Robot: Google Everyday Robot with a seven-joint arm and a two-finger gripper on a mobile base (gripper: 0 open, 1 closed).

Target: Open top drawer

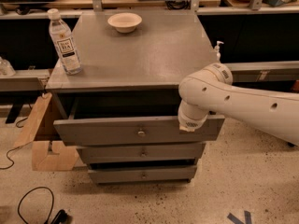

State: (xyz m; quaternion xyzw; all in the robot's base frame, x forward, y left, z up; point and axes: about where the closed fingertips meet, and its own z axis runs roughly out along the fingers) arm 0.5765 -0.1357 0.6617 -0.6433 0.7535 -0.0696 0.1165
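The top drawer is the widest grey front of the grey cabinet, with a small brass knob at its centre. It stands pulled out partway, with a dark gap between its front and the cabinet top. My white arm comes in from the right. My gripper is at the right end of the drawer front, at its upper edge, to the right of the knob. The arm's rounded end covers most of it.
A water bottle and a white bowl stand on the cabinet top. Two narrower drawers are shut below. A cardboard box leans at the cabinet's left, and cables lie on the floor.
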